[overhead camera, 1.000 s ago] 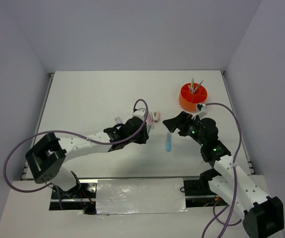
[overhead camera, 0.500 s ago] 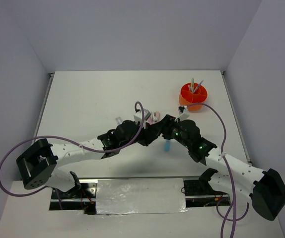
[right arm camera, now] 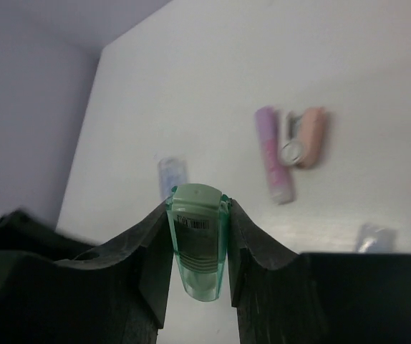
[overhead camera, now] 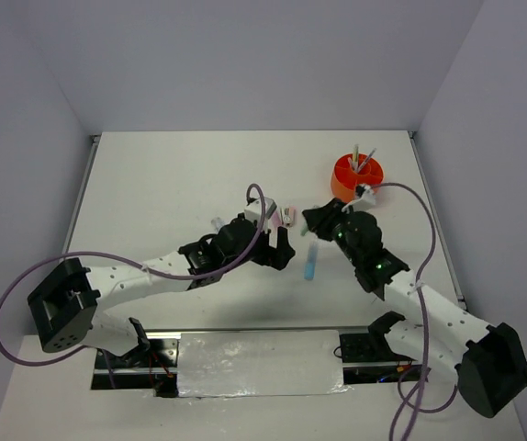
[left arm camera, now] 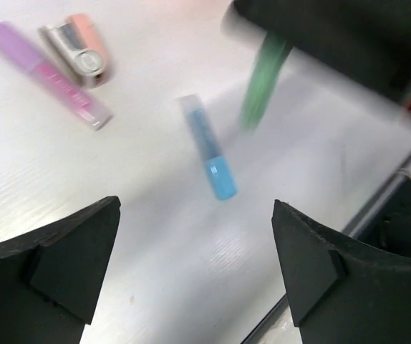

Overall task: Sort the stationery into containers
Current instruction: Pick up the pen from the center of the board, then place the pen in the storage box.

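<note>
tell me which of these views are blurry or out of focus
Left wrist: the green marker is smeared by motion, the blue marker only soft. Right wrist: green marker fairly crisp between the right fingers, purple pen behind it out of focus. Top external: sharp throughout.

In the right wrist view, a pale scrap below and right of the pink-and-grey item is blurred and half hidden behind the dark body of the right gripper; what it is cannot be told. Left of that item a pale stub is soft, its near end behind the green marker. From the left wrist, that marker is smeared, its top lost behind the gripper. From above, the sticks in the orange pot, right of the item, are too small to identify.
</note>
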Controlling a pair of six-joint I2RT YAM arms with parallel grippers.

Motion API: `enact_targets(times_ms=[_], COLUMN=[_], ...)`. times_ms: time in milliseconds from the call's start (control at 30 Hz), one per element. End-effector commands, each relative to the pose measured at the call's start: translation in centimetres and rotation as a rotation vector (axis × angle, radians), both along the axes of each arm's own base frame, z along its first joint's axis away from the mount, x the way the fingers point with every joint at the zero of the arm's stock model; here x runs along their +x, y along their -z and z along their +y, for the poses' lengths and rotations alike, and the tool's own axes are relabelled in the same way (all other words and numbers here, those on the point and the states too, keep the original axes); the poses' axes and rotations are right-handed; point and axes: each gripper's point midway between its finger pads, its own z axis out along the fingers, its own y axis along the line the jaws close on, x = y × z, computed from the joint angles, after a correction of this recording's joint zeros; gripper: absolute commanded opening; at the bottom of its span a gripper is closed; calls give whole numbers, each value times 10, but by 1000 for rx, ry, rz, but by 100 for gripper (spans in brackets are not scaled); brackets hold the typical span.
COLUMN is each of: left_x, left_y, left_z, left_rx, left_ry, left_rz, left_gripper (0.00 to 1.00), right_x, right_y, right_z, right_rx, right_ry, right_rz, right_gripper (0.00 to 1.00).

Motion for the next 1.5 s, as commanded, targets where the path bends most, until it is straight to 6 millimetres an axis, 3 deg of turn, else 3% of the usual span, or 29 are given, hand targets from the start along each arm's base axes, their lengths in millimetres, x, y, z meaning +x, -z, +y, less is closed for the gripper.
enact_targets(times_ms=[0,33,67,100,133,200,233,267,300,333,367,433,467,500,567,600,767,1033,1467], left_x=[9,7,8,6,-3,-10,-18,-23,-26,-31,-35,-39,-41,-42,-44,-45,-42,-38,-41], left_y=[-10,-7,-4,-1,4,5,5,4,-4,3,3,6,7,7,7,8,6,-2,-9], left_z=[27,38,49,58,72,83,90,91,92,94,95,101,101,102,101,101,97,98,106], left_rx=[90,112,139,160,192,199,187,171,138,143,140,147,150,149,151,154,185,185,168], left_ry=[-142,-181,-231,-255,-271,-278,-269,-249,-237,-221,-210,-208,-202,-195,-178,-169,-150,-145,-152], left_rz=[34,65,74,91,117,127,132,138,127,137,141,146,147,147,143,144,130,92,71], left_gripper=[99,99,99,99,99,99,99,99,99,99,99,99,99,99,99,99,99,99,99], right_x=[49,66,75,85,94,112,113,122,128,130,140,151,160,170,183,190,217,248,246], right_y=[-38,-49,-52,-42,-60,-67,-69,-55,-68,-68,-51,-59,-45,-54,-44,-52,-33,-11,18], right_z=[-55,-90,-112,-130,-169,-196,-226,-235,-247,-268,-275,-295,-300,-304,-310,-323,-332,-311,-293], right_rx=[-75,-114,-148,-201,-235,-273,-296,-328,-318,-333,-366,-359,-389,-377,-416,-401,-453,-425,-385], right_ry=[211,348,439,521,680,812,949,1001,1060,1144,1173,1248,1259,1271,1258,1281,1240,1058,961], right_rz=[-108,-106,-89,-39,-33,21,46,100,110,131,185,210,245,223,242,220,249,161,204], right_gripper=[0,0,0,0,0,0,0,0,0,0,0,0,0,0,0,0,0,0,6])
